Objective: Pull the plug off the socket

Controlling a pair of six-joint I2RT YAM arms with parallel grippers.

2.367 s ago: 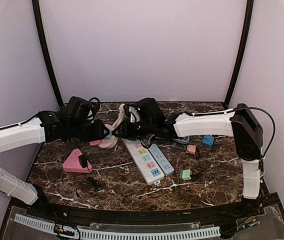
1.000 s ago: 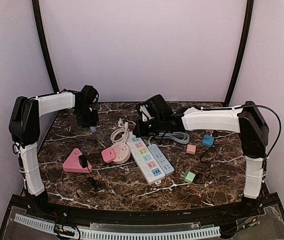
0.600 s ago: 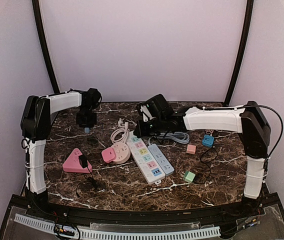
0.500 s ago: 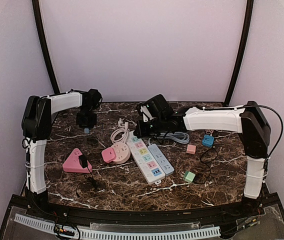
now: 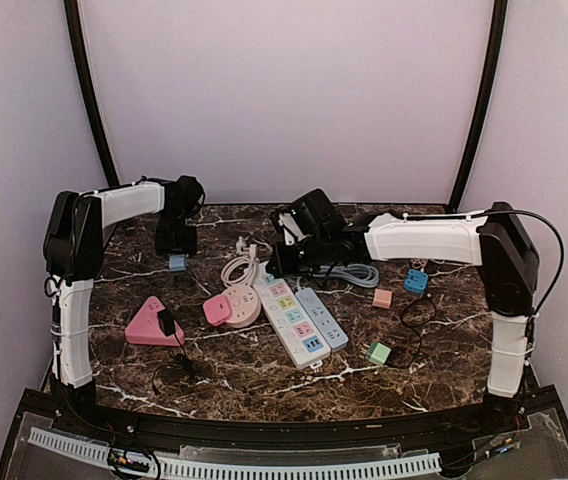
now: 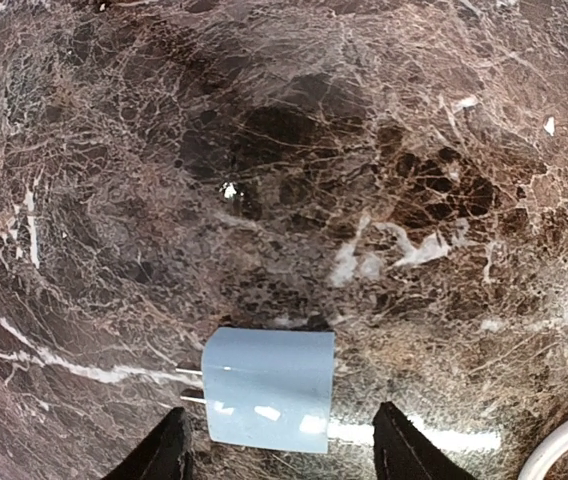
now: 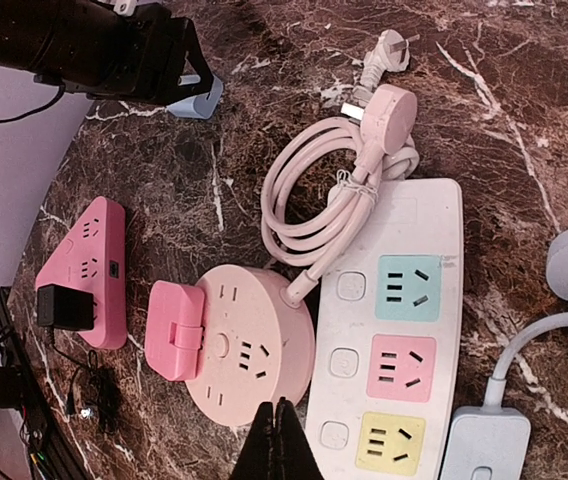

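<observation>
A light blue plug lies on the marble with its two prongs pointing left. It is free of any socket and sits at the back left in the top view. My left gripper is open just above it, with a gap between each finger and the plug; in the top view the left gripper hangs over the plug. The round pink socket carries a pink plug on its left side. My right gripper is shut and empty, raised near the round socket.
A white power strip and a grey-blue strip lie mid-table. A pink triangular socket with a black adapter sits front left. Pink, blue and green small plugs lie on the right. A coiled pink cable is beside the round socket.
My left arm has swung from the round socket to the back left with the blue plug, which now lies on the table. My right arm has drawn back a little.
</observation>
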